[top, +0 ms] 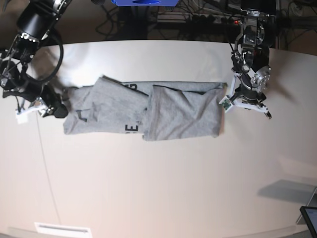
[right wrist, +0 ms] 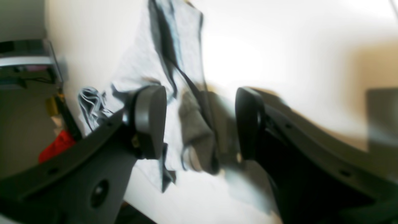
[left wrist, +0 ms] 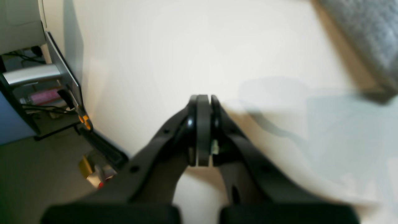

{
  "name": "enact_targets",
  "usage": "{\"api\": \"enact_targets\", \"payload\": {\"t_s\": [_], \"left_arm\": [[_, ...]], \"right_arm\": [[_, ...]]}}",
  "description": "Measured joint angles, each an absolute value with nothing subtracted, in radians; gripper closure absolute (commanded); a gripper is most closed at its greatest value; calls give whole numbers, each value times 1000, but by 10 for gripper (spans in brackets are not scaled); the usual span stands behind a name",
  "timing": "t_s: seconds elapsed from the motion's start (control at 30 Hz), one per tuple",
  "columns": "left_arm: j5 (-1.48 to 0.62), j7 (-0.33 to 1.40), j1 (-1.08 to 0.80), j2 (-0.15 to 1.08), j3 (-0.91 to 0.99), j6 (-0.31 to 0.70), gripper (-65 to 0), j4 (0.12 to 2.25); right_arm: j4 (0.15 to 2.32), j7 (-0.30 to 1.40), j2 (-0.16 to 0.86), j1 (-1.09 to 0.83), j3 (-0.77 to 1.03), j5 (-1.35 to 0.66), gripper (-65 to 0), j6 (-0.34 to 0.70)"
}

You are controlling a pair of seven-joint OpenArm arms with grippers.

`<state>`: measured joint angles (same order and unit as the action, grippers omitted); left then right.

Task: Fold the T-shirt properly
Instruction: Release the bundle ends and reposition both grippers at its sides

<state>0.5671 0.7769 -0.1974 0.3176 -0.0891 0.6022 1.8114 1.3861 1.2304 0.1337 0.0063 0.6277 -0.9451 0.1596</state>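
The T-shirt (top: pixel 143 109) lies flat across the white table (top: pixel 158 188), heather grey, with its right part folded over the middle and bits of black lettering showing. My right gripper (top: pixel 53 108) sits at the shirt's left end. In the right wrist view the right gripper (right wrist: pixel 199 124) is open, with crumpled grey cloth of the T-shirt (right wrist: pixel 174 62) on the table beyond the gap and nothing held. My left gripper (top: pixel 232 101) hovers just off the shirt's right edge. In the left wrist view the left gripper (left wrist: pixel 203 99) is shut and empty over bare table, with a T-shirt (left wrist: pixel 367 31) corner at top right.
Cables and a blue box (top: pixel 143 2) line the table's far edge. A dark screen corner (top: pixel 309 215) pokes in at the lower right. In the left wrist view the table edge (left wrist: pixel 74 77) drops to clutter and a clamp on the left.
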Motion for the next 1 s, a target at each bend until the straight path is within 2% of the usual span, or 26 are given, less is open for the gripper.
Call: {"api": "enact_targets", "payload": {"t_s": [0.07,0.17,0.23,0.43,0.67,1.0], "left_arm": [[564,772,-197,318,-91,602,0,1811],[565,774,-197,318,-91,602,0,1811],[564,775,-197,318,-91,603,0,1811],[564,774,-197,318,-90,602,0,1811],[565,774,-197,318,-89,602,0,1811],[564,774,-197,318,-89,602,0,1811]], "right_arm": [[1376,1227,134,6,627,-957,-363,161],[1377,1220,144,6,572,-973,-463,165],[1380,1219,139,14,554,-977,-493,167],[1378,1213,134,11,551,-989,-495,171],[1382,1183,162,11,394,-991,-495,172],[1383,1182,140,5,386,-1005,-495,174]]}}
